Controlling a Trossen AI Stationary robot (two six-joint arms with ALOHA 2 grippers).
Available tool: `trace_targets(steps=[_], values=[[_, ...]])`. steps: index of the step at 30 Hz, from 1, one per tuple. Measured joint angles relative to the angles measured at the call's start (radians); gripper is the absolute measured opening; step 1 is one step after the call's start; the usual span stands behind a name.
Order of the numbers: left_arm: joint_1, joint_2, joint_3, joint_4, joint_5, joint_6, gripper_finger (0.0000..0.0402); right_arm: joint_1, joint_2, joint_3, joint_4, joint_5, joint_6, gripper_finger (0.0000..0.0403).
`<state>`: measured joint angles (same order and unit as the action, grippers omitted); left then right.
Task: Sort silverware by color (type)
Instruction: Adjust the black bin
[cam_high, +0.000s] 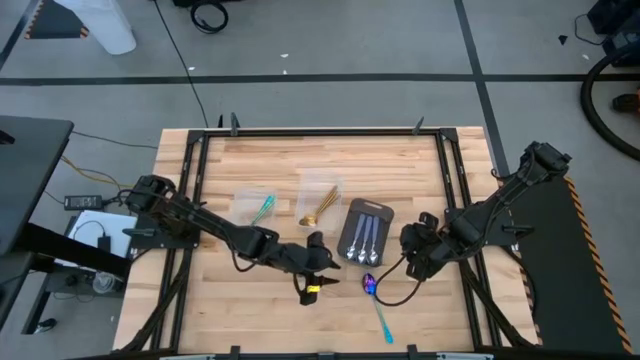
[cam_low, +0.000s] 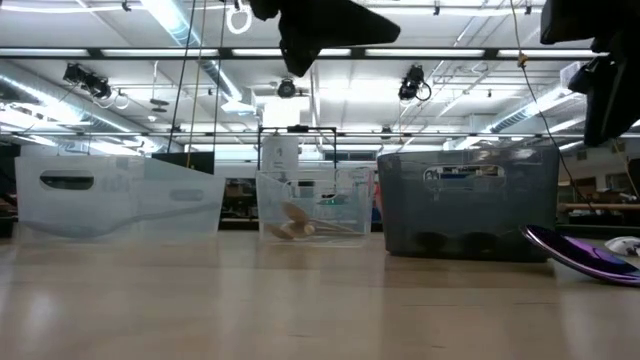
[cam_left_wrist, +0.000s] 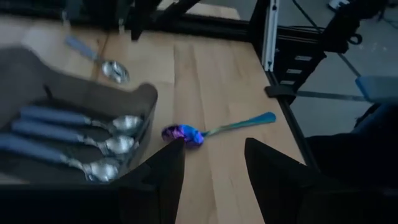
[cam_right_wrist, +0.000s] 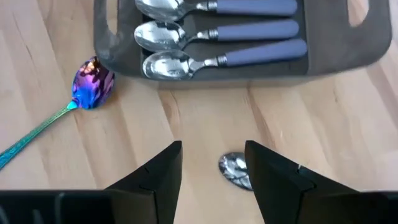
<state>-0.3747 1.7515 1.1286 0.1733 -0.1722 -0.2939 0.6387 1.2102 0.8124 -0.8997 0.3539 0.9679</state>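
Seen from above, three silver spoons (cam_high: 362, 238) are lying sorted in a dark tray (cam_high: 384, 215) on the bench (cam_high: 320, 160). Several gold spoons are sitting in the middle clear tub (cam_high: 320, 186), a teal-handled one (cam_high: 263, 208) in the left tub (cam_high: 250, 205). One purple spoon (cam_high: 377, 302) and one silver spoon (cam_right_wrist: 234, 169) are lying loose, unsorted. The left gripper (cam_high: 315, 275) and right gripper (cam_high: 413, 250) are hovering nearby, fingers partly open, holding nothing.

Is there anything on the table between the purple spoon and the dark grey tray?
No. In the right wrist view, only bare wood separates the purple spoon from the dark grey tray.
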Motion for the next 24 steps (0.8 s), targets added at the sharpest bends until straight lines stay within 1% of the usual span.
trace_targets(steps=[7,11,14,18,21,24], values=[[0.025,0.000,0.000,0.036,0.000,0.094,0.0176,0.018,0.000,-0.053,0.001,-0.016,0.121,0.0185],[0.040,0.000,0.000,0.062,0.000,0.142,0.0176,0.032,0.004,-0.078,0.063,-0.010,0.163,0.0185],[0.057,0.000,0.000,0.076,0.001,0.157,0.0176,0.044,0.036,-0.079,0.137,0.033,0.157,0.0185],[0.082,0.003,0.000,0.091,0.000,0.159,0.0176,0.046,0.094,-0.079,0.225,0.096,0.109,0.0185],[0.099,0.003,0.000,0.097,0.000,0.160,0.0176,0.034,0.125,-0.079,0.222,0.174,0.105,0.0185],[0.109,0.003,0.000,0.111,0.000,0.160,0.0176,0.015,0.137,-0.080,0.192,0.225,0.100,0.0185]])
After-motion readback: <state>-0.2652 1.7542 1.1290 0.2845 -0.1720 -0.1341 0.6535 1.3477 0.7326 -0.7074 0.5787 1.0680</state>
